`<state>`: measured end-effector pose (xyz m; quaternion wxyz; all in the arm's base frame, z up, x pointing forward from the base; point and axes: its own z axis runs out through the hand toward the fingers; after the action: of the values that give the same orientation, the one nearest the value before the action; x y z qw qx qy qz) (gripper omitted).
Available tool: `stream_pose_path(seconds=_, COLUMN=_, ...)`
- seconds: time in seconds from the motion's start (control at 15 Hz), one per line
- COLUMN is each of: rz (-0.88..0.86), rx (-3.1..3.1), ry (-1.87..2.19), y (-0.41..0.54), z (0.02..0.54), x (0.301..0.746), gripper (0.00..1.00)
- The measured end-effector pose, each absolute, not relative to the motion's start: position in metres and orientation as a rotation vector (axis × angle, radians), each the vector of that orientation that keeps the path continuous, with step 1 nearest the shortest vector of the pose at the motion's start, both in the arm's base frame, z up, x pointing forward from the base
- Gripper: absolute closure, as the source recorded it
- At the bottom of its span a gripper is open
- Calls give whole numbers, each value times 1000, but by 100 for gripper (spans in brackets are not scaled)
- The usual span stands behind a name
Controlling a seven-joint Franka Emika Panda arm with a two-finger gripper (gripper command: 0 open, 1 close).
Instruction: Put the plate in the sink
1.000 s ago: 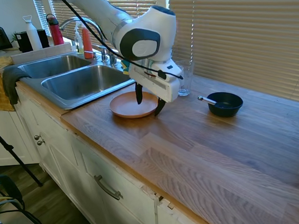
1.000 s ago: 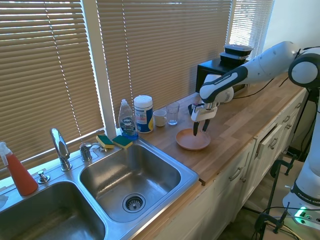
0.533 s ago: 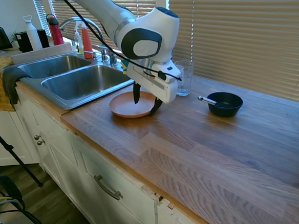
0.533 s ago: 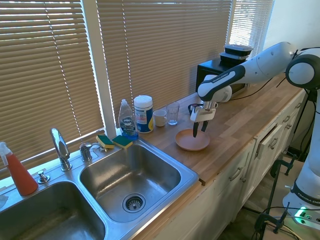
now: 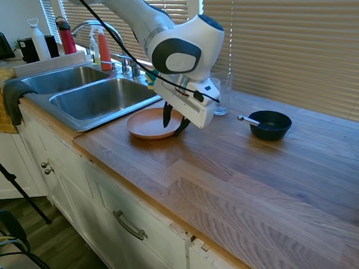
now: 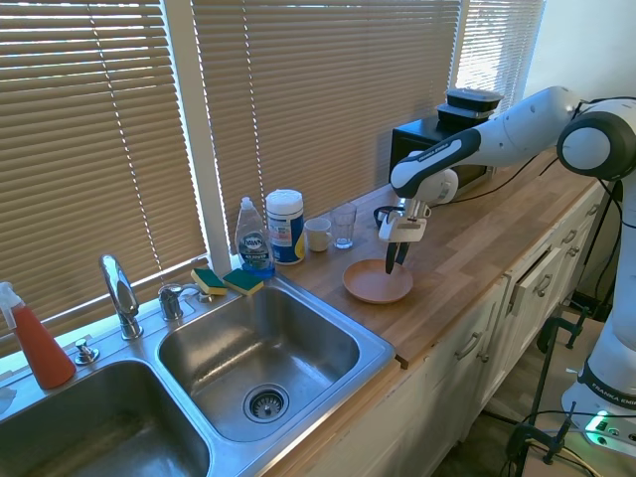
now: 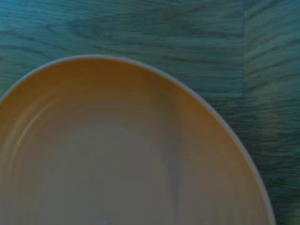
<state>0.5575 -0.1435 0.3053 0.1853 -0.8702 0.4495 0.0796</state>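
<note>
On the wooden counter [image 5: 243,167], just beside the sink [image 5: 97,97], sat the plate [image 5: 148,123] — its far rim between the two dark fingers of the gripper [image 5: 173,119]. Further along stood a black bowl [image 5: 270,124] — well apart from the plate.

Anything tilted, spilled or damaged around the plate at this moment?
No, the plate looks fine: the gripper's fingers straddle its rim on the side away from the sink, and that side still lies flat on the countertop. No spill or damage is visible.
</note>
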Motion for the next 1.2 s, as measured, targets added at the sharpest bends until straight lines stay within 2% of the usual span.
stream_pose_path(seconds=0.87, rz=222, rx=-2402, ry=1179, y=-157, z=300, x=553, gripper=100)
stream_pose_path(seconds=1.2, rz=192, rx=-2403, ry=1116, y=-150, z=342, x=549, gripper=100)
